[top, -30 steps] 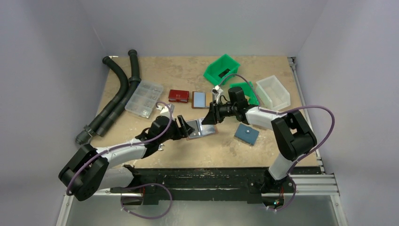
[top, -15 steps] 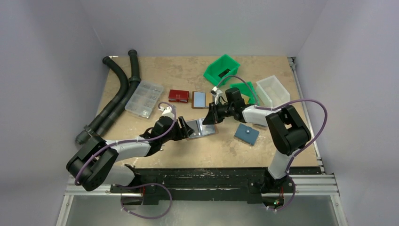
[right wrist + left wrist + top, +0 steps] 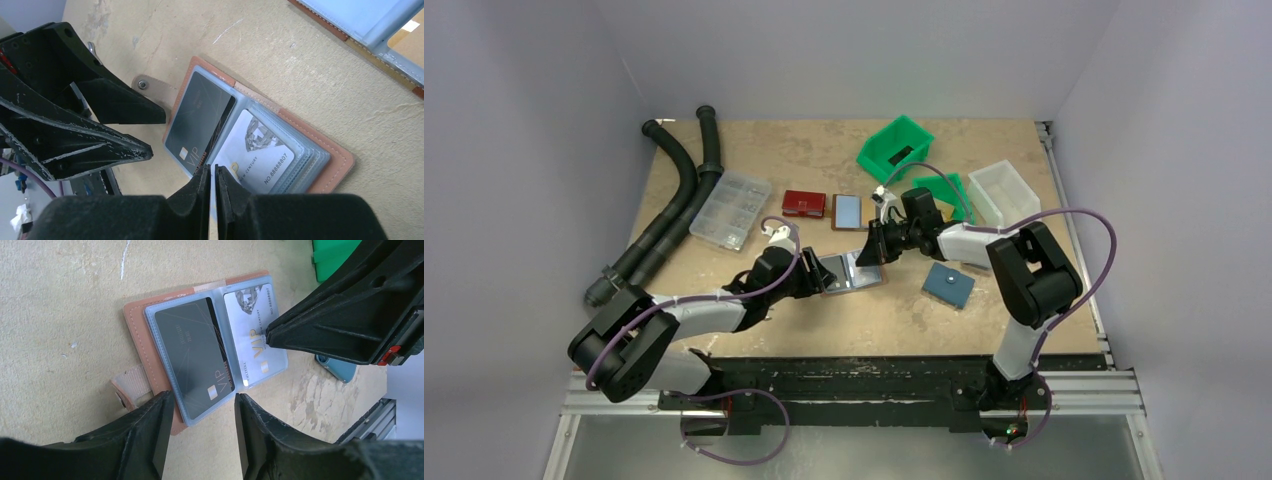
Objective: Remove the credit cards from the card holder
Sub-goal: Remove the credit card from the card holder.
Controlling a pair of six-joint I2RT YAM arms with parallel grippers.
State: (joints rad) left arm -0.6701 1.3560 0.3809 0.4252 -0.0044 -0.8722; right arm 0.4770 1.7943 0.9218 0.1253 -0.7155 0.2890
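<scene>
The brown card holder (image 3: 856,274) lies open on the table, its clear sleeves facing up. A black credit card (image 3: 192,350) fills the left sleeve and a silver-white credit card (image 3: 255,335) the right one. More sleeves are stacked under the white card (image 3: 260,157). My left gripper (image 3: 201,402) is open, its fingers straddling the near end of the black card's sleeve. My right gripper (image 3: 212,175) is shut to a thin slit. Its tips rest on the sleeve of the white card by the fold, and I see nothing held between them. Both grippers (image 3: 819,275) (image 3: 870,256) meet over the holder.
Behind lie a second holder with a blue card (image 3: 848,210) and a red wallet (image 3: 804,203). A blue snap pouch (image 3: 949,285) sits right of the holder. Green bins (image 3: 896,147), a clear white bin (image 3: 1004,193), a clear parts box (image 3: 731,208) and black hoses (image 3: 674,195) ring the work area.
The right gripper's jaws have closed almost fully over the white card's sleeve. The left jaws have narrowed a little, and the left arm has edged toward the holder.
</scene>
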